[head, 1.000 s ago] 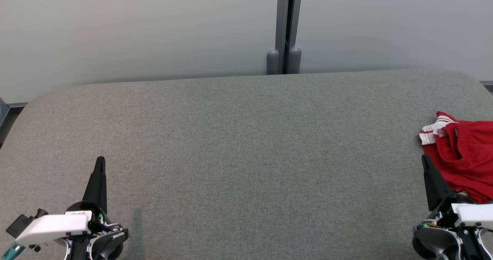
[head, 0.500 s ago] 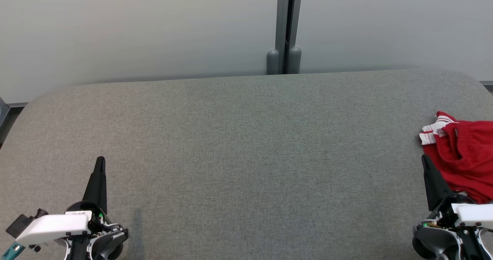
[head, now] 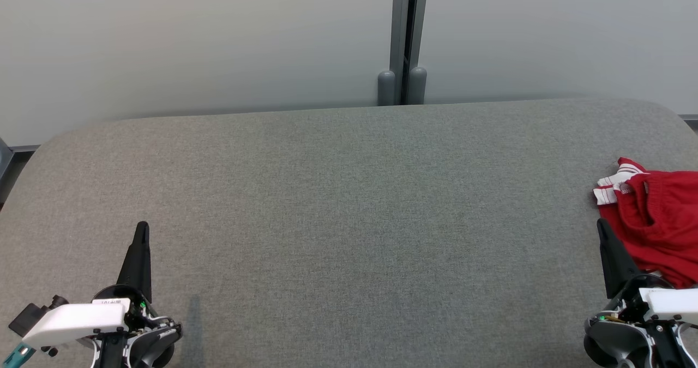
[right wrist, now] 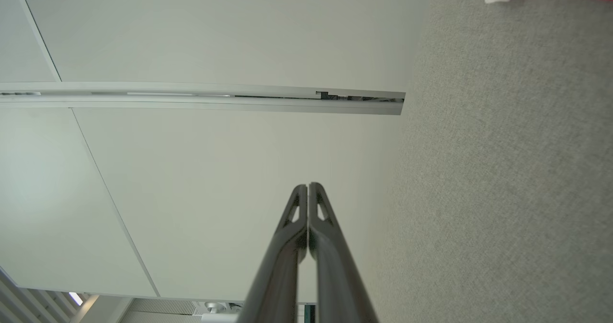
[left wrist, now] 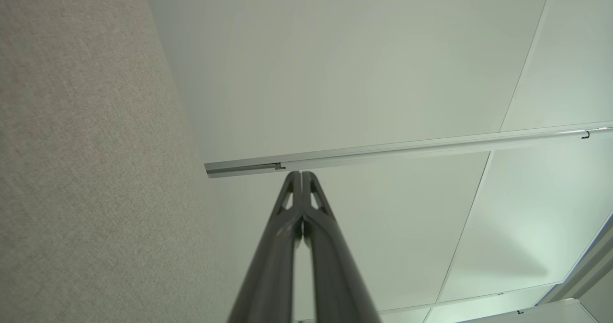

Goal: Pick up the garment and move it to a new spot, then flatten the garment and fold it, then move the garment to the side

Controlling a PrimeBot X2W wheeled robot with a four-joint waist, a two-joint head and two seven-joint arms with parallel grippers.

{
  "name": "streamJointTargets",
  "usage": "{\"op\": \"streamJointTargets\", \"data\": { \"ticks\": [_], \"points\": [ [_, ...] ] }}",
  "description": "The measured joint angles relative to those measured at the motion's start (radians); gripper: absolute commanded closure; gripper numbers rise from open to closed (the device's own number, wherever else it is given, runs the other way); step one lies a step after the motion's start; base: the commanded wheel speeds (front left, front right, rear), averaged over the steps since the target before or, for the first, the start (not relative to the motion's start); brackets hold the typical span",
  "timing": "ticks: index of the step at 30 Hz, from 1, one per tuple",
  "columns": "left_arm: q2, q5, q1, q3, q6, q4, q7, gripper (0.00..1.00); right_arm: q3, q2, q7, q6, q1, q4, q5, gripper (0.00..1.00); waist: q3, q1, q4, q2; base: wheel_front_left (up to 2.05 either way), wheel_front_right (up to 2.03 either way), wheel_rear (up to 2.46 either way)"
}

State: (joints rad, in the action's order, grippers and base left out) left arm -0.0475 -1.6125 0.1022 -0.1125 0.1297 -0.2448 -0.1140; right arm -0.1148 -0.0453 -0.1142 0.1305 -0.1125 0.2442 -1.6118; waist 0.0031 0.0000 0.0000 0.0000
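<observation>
Jaws of left gripper (head: 142, 230), lower left over grey table (head: 349, 204), pressed together, nothing held. Right gripper (head: 602, 227), lower right, likewise closed and empty; red garment (head: 662, 226) crumpled just beside it at table's right edge

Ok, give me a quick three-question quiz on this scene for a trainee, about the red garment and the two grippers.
1. True or false: the left gripper is holding the red garment.
2. Where on the grey table does the garment lie? A: the middle. B: the robot's right edge. C: the robot's left edge.
3. Fill in: the left gripper and the right gripper are both ____, with nothing between the fingers.

Key: 1 false; 2 B; 3 shut.
</observation>
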Motion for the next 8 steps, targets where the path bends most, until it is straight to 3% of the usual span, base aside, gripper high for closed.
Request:
{"op": "streamJointTargets", "data": {
  "ticks": [8],
  "points": [
    [0.000,0.000,0.000,0.000,0.000,0.000,0.000,1.00,0.000,0.000,0.000,0.000,0.000,0.000,0.000,1.00,0.000,0.0000,0.000,0.0000,0.00,0.00,0.00]
  ]
}}
